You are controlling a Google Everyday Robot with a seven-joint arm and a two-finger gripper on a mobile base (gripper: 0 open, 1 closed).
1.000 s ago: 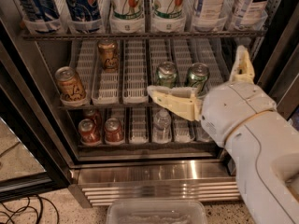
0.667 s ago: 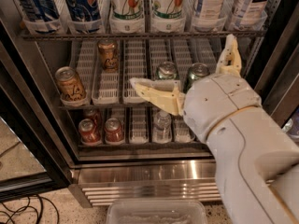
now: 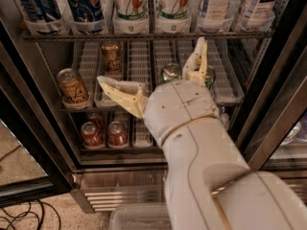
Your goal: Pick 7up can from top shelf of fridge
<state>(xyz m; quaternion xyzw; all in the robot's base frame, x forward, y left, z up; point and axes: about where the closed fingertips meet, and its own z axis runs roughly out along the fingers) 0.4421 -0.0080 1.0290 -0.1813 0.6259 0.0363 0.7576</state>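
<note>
7up can (image 3: 132,6) stands above the wide-open, empty end effector (image 3: 159,76), which has shifted left.

Floor (image 3: 53,209) is speckled beige-grey, seen only at lower left. Black cables (image 3: 19,219) loop loosely across it near the corner. A clear plastic bin (image 3: 136,218) sits at the bottom edge, cut off by the frame. Light is soft and even on the floor. The gripper (image 3: 149,59) is mid-frame, fingers spread wide.
</note>
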